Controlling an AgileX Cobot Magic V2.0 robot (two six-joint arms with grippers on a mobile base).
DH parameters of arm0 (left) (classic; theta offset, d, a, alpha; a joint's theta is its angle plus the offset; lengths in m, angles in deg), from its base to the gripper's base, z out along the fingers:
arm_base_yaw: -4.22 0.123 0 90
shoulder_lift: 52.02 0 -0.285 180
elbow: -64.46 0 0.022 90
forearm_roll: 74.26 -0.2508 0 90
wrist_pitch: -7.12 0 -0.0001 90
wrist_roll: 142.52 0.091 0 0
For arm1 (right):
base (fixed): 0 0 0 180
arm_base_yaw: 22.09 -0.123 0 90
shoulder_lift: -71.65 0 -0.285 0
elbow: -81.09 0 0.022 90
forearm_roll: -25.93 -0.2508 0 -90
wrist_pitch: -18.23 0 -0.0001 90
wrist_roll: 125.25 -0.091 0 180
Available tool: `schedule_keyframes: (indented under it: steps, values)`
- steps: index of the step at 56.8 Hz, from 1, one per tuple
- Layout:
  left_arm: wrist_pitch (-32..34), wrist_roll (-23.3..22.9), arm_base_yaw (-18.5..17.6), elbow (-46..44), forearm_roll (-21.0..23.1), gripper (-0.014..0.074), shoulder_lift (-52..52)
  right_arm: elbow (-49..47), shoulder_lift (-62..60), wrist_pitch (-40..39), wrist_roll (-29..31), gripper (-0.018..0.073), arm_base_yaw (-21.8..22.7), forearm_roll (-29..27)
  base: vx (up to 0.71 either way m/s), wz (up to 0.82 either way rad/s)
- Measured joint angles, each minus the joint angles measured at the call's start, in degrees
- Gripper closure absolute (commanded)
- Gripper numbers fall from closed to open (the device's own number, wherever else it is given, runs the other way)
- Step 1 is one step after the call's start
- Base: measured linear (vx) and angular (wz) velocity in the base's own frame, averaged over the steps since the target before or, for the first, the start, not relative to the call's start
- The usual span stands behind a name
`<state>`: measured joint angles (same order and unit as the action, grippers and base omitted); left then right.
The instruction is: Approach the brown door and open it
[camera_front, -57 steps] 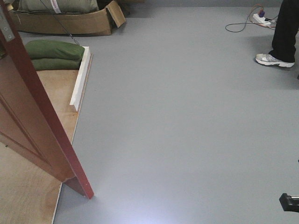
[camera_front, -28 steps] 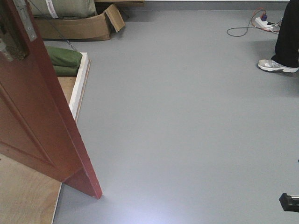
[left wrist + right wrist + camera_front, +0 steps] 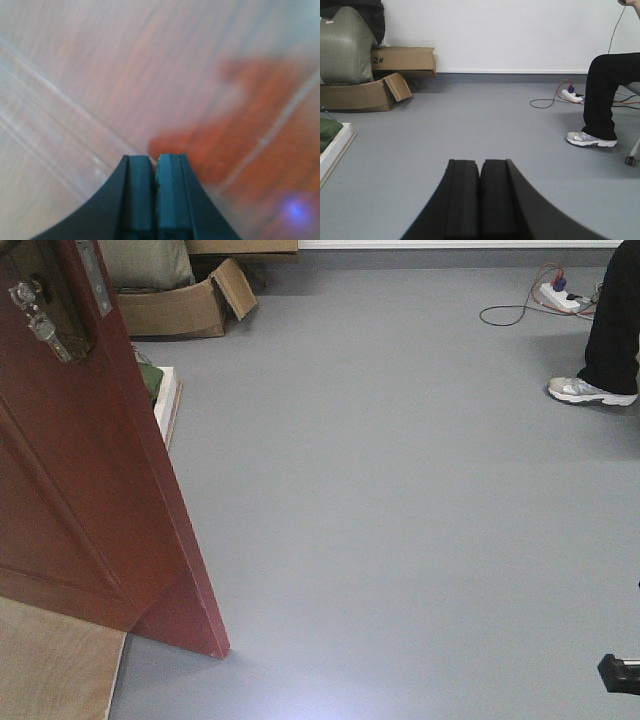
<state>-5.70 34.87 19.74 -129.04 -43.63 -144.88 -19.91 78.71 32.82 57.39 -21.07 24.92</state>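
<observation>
At frame left, brown door [image 3: 90,490] fills more of the view than a second ago, handle [image 3: 40,320] now visible (swinging open). Left gripper [image 3: 155,165] pressed shut against its panel; right gripper [image 3: 480,172] shut, idle.

— What do you see along the far wall?
— An open cardboard box [image 3: 367,95] at the left, a green sack [image 3: 345,47] standing in it, a second box [image 3: 402,60] behind.
— And to your right?
— A seated person's black trouser leg [image 3: 600,97] and grey sneaker [image 3: 590,391], with a power strip [image 3: 571,95] and its cables on the grey floor [image 3: 400,520] nearby.
</observation>
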Motion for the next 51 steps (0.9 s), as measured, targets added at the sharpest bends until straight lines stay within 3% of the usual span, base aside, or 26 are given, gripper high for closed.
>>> schedule_keyframes:
  steps: [51]
  values:
    - [-0.48,0.0,-0.27,0.0,0.02,0.0603,-0.11,0.0,0.0,0.0,0.0,0.0559,0.0,0.0,0.17,-0.02]
